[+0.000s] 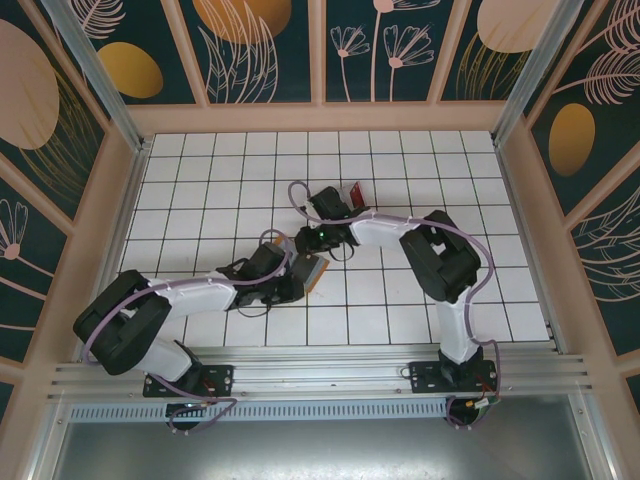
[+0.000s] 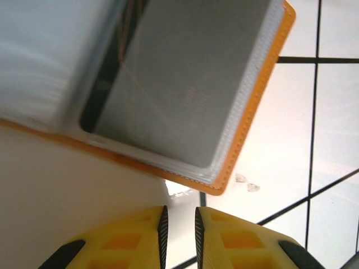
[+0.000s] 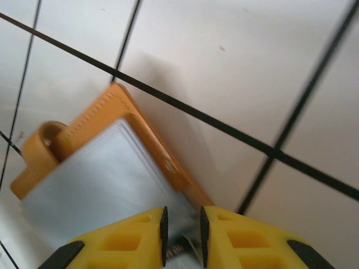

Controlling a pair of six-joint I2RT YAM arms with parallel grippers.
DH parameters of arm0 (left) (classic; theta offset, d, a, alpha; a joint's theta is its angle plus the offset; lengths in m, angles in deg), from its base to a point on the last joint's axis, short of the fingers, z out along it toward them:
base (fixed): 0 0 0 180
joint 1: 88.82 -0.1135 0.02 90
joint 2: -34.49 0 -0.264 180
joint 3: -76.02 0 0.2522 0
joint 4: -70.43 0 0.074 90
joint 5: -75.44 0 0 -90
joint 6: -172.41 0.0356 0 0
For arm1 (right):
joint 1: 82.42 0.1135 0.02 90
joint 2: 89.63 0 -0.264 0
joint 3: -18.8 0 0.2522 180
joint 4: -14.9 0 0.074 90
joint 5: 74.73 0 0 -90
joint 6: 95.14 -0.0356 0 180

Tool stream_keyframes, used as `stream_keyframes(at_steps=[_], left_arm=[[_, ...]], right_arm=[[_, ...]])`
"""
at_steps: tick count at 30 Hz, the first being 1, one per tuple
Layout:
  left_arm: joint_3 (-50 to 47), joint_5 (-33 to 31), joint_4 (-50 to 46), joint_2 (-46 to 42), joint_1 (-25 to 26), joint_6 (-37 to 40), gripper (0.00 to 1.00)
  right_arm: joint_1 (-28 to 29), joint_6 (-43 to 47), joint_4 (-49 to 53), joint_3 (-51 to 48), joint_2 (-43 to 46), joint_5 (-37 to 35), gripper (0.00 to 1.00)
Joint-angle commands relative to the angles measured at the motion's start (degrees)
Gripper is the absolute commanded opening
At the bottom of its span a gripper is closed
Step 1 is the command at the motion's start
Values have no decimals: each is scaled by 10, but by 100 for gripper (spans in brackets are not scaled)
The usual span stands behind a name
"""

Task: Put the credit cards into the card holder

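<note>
— The overhead view shows a red card [image 1: 355, 190] just past the right arm's end. The holder [image 1: 312, 268] sits between the two arms.
— The left wrist view shows a grey card [image 2: 185, 84] sleeved inside it. Left gripper [image 2: 179, 224]?
— Nearly closed. I cannot tell whether it grips anything.
— Right gripper [image 3: 182, 230]: a slit too, and the holder's clear sleeve shows beyond it, not pinched.

red card [image 1: 355, 191] on white tiled table [image 1: 200, 180]

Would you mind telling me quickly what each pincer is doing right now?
Left pincer: nearly closed; whether it holds anything cannot be told.
Right pincer: slightly open over the card holder, at its clear sleeve.
</note>
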Motion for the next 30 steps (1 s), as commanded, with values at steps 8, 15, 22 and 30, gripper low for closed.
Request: stream_keyframes(at_steps=[8, 15, 22, 30], left_arm=[[68, -25, -10, -19, 12, -15, 29], [157, -88, -90, -46, 4, 32, 41], [214, -55, -41, 30, -72, 71, 49], [351, 4, -21, 196, -128, 108, 57]], right_arm=[[-23, 42, 53, 21, 53, 8, 27], [-71, 38, 39, -1, 168, -85, 31], [-117, 50, 64, -1, 170, -228, 49], [-148, 64, 97, 33, 107, -290, 52]])
